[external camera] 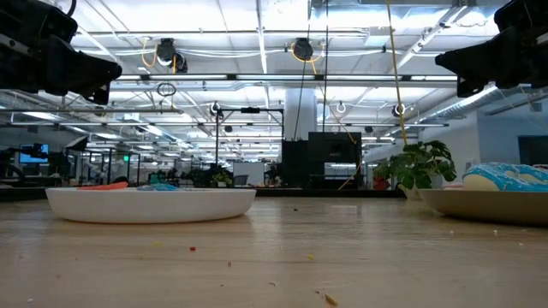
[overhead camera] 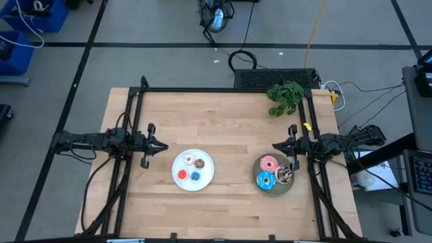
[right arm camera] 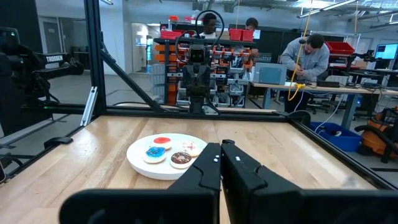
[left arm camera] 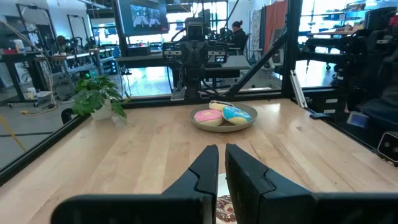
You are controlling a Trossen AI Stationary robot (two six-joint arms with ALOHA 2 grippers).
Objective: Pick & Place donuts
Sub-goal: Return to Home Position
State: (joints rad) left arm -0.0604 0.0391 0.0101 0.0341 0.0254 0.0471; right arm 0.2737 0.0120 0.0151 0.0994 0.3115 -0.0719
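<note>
A white plate [overhead camera: 202, 182] near the table's middle holds several small donuts: whitish [overhead camera: 187, 160], brown [overhead camera: 199, 163], red [overhead camera: 182, 175] and blue [overhead camera: 195, 176]. At the right, a grey plate [overhead camera: 258, 170] carries a pink donut [overhead camera: 268, 163], a blue one [overhead camera: 264, 180] and a sprinkled chocolate one [overhead camera: 285, 175]. My left gripper [overhead camera: 162, 145] hovers level at the table's left side, shut and empty, left of the white plate. My right gripper [overhead camera: 275, 145] hovers level at the right side, shut and empty, just beyond the grey plate's far rim.
A potted plant [overhead camera: 285, 96] stands at the far right corner. Black frame rails [overhead camera: 223, 90] run along the table's far edge and both sides. People work at benches [right arm camera: 308, 53] in the room beyond the table.
</note>
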